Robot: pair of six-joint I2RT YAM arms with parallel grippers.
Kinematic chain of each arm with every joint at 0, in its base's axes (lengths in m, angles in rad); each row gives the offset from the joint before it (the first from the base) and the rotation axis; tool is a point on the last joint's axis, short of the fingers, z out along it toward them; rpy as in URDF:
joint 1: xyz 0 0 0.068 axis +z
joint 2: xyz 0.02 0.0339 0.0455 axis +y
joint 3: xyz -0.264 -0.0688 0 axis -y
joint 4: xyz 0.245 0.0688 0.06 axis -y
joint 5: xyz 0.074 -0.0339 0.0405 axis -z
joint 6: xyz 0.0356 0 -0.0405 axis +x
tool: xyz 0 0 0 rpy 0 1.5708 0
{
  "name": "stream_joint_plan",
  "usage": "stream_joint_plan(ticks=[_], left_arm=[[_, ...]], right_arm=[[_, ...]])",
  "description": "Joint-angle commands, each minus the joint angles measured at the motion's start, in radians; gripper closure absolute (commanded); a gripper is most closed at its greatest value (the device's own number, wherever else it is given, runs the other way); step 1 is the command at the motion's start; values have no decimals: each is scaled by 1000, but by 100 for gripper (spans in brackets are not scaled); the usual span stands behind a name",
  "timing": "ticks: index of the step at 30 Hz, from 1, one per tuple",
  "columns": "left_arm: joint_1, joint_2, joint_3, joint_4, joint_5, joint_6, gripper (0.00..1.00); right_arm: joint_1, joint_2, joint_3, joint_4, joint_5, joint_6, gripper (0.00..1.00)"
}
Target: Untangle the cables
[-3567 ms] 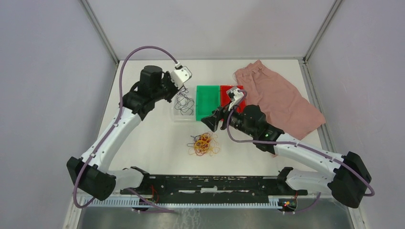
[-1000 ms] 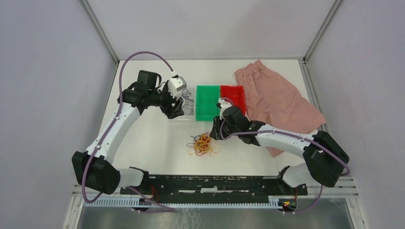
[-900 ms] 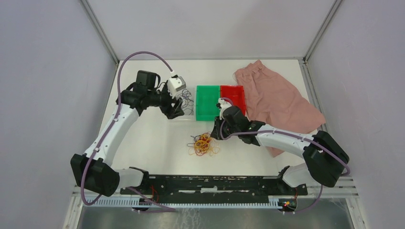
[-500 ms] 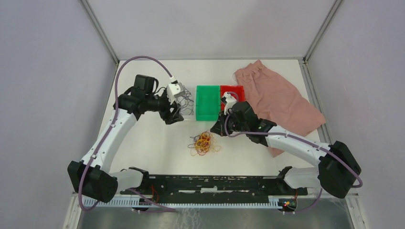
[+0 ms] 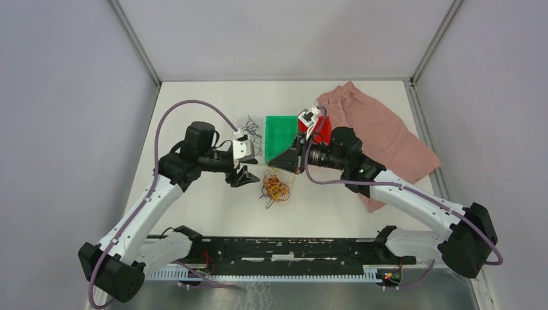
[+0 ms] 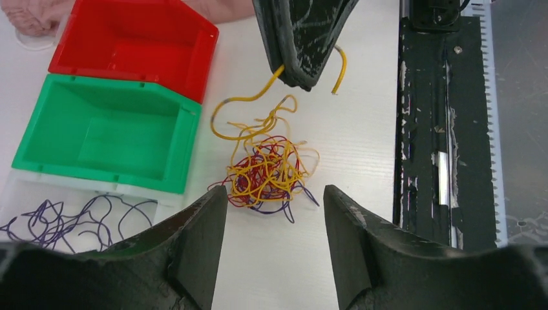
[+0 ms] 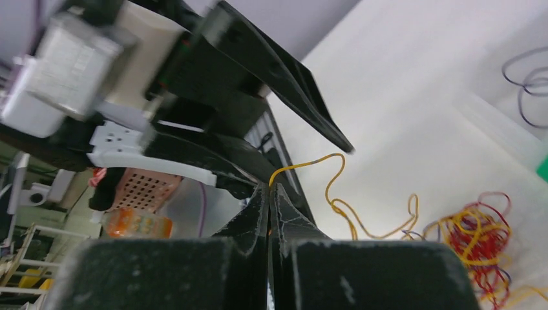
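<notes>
- Cables (image 5: 276, 187) lie in one knot of red, yellow and purple near the middle of the desk, just on the near-edge side of the green bin (image 5: 279, 134).
- The right gripper (image 5: 286, 159) has its jaws pressed together on a single yellow strand (image 6: 249, 99). It holds that strand above the heap, and the strand loops down into the knot.
- The left gripper (image 6: 274, 194) hovers to the left of the pile with its jaws spread. It holds nothing, and the heap shows between its two fingers.
- The step in hand looks like drawing that yellow strand out of the knot.
- To do it well, the pull should be slow and directed away from the heap.
- The left gripper should come down to pin or pinch the red and purple part, so the whole clump does not rise with the strand.
- If loops tighten, it would be better to ease off and grip again closer to the knot.
- Purple strands already lie in the clear tray (image 6: 64, 216) beside the green bin. I cannot tell whether the yellow strand belongs in that bin or in the red bin (image 6: 129, 45).
- In the overhead view the left wrist covers much of the clear tray and the right gripper hides the green bin's near corner.
- The strands are too fine there to follow one by one.
- The right wrist view is blurred behind the fingers.
- How many yellow strands the knot holds cannot be made out.
</notes>
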Motion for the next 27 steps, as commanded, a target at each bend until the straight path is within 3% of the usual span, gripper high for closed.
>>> stream_joint_plan(ticks=[1, 7, 11, 20, 25, 27], left_arm=[[-34, -70, -84, 268, 17, -176, 38], [-82, -144, -157, 477, -31, -335, 41], [-106, -141, -152, 503, 14, -402, 40], [-131, -160, -187, 531, 3, -396, 41], [-131, -152, -181, 603, -10, -453, 48], [-131, -142, -163, 635, -15, -507, 57]], right_arm=[[-2, -26, 61, 171, -111, 77, 100], [1, -11, 69, 289, -159, 150, 100], [7, -6, 83, 344, -167, 183, 100], [14, -20, 106, 435, -201, 246, 100], [18, -17, 107, 445, -206, 255, 100], [19, -16, 99, 445, -205, 254, 100]])
